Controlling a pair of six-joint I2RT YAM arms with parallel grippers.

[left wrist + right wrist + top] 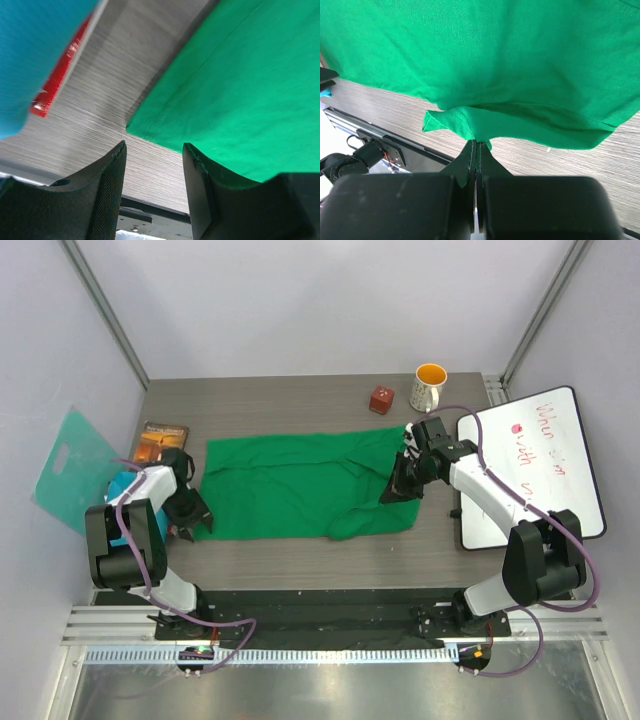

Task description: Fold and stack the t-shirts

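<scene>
2 claws differ: right claw pinches green t-shirt, left claw gapes beside its corner; whiteboard scrawl unreadable.

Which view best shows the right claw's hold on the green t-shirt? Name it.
Right wrist: the right claw is shut on a fold of the green t-shirt. Top external shows it from afar; left wrist shows another shirt corner, not the hold.

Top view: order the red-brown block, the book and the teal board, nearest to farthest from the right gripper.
1. Red-brown block, at the back, just behind the right gripper pinching the green t-shirt.
2. Book, far left side.
3. Teal board, left edge, beyond the book.
</scene>
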